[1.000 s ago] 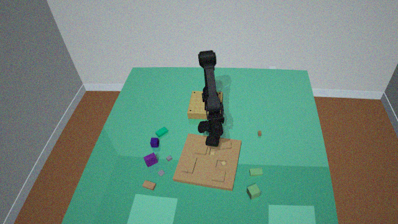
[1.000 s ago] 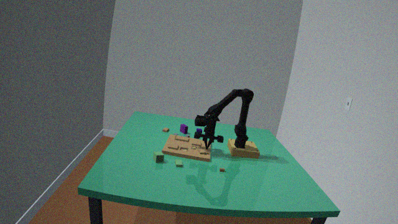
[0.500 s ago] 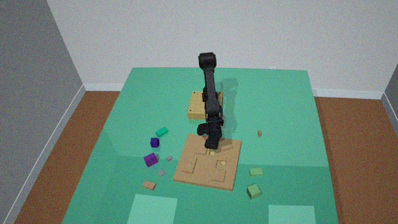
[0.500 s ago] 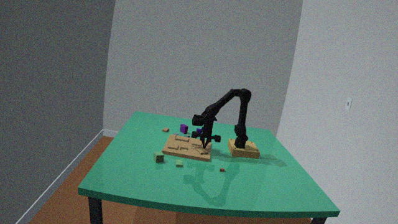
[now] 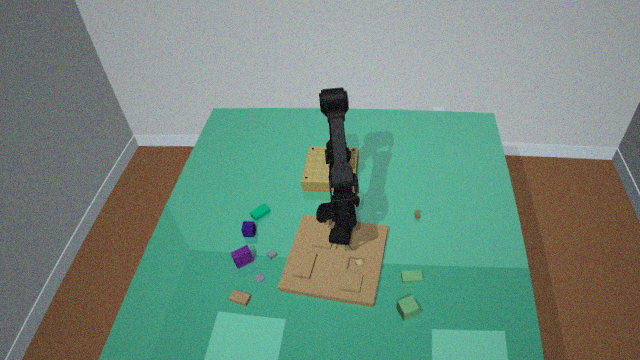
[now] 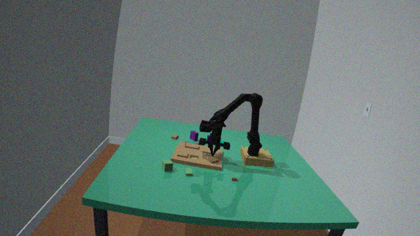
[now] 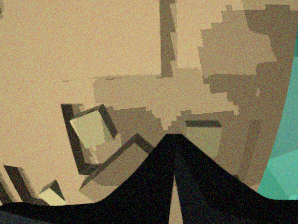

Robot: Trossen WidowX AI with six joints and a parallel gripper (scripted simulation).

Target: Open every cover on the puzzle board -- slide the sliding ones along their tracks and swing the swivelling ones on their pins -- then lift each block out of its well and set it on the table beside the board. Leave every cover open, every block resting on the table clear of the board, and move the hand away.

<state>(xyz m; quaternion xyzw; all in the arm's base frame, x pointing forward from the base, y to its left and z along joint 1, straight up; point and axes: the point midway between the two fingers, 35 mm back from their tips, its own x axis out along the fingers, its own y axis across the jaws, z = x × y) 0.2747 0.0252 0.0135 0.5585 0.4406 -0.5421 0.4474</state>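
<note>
Your gripper (image 7: 174,163) is clenched tight on nothing, fingertips pressed into one wedge, pointing down at the far end of the puzzle board (image 5: 320,280). You're using it as a pusher on a cover (image 7: 143,96) (the wrist view shows a tan slab right ahead of the tip, with a track groove running away from it). I can't tell whether the tip is touching the cover or just hovering over it.

Risks from here:
- The tip is narrow, so it could be riding up over the cover's edge and skidding off without moving it.
- Pushing off the track line may be jamming the cover, or shoving the whole board across the green table (image 5: 450,165).
- Pressing down too hard could be pinning the cover in place.

One pale block (image 5: 358,261) is sitting in an open well on the board, near the hand (it's in the wrist view too, to the left). A sideways slip could be knocking it.

Loose blocks are lying off the board both sides: purple cube (image 5: 242,256), green block (image 5: 260,211), olive cube (image 5: 408,306).
</note>
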